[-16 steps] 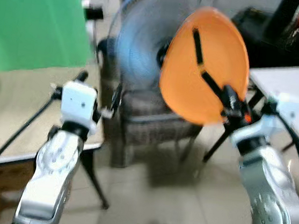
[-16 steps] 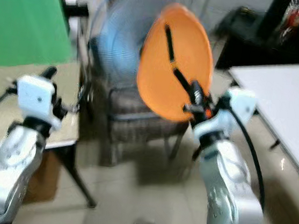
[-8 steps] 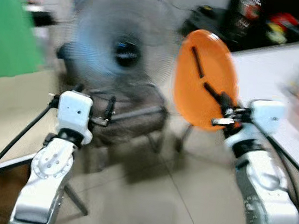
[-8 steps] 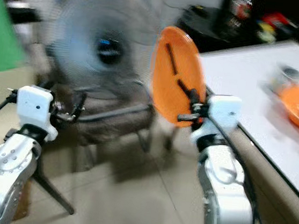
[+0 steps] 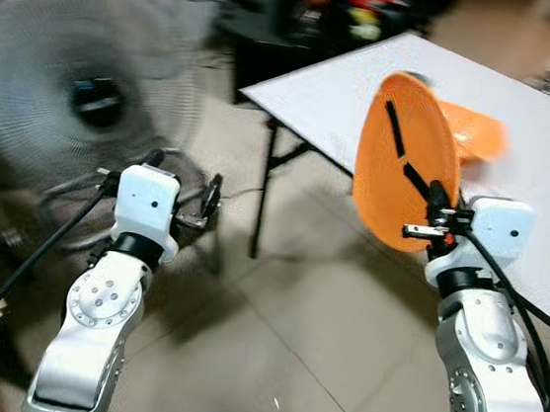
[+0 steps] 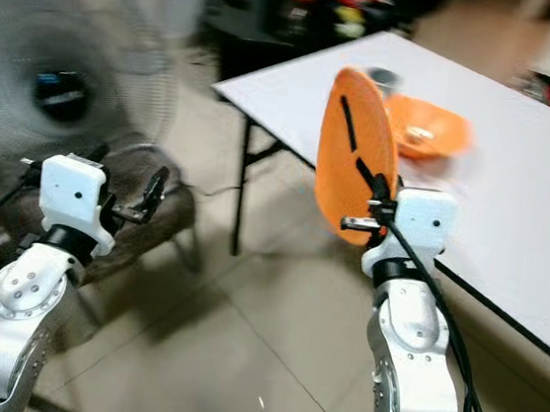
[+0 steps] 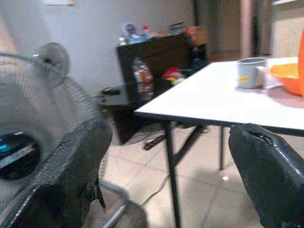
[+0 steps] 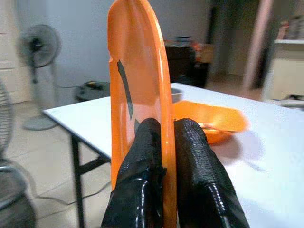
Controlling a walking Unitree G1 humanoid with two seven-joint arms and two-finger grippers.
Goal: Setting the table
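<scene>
My right gripper (image 8: 164,126) is shut on the rim of an orange plate (image 5: 404,161), holding it up on edge in front of me, over the near edge of a white table (image 5: 548,168). A black stripe lies across the plate's face. An orange bowl (image 6: 425,129) sits on the table just beyond the plate, with a metal cup (image 7: 250,72) beside it. My left gripper (image 7: 168,133) is raised at the left, open, with nothing between its fingers.
A large standing fan (image 5: 79,94) is at the left with a dark chair (image 6: 144,221) below it. A black cabinet (image 7: 152,52) with bottles and clutter stands behind the table. Tiled floor (image 5: 283,306) lies between me and the table.
The view has swung to the right: the fan and chair slid to the left and the white table with the bowl came into view. The plate stays held in my right gripper.
</scene>
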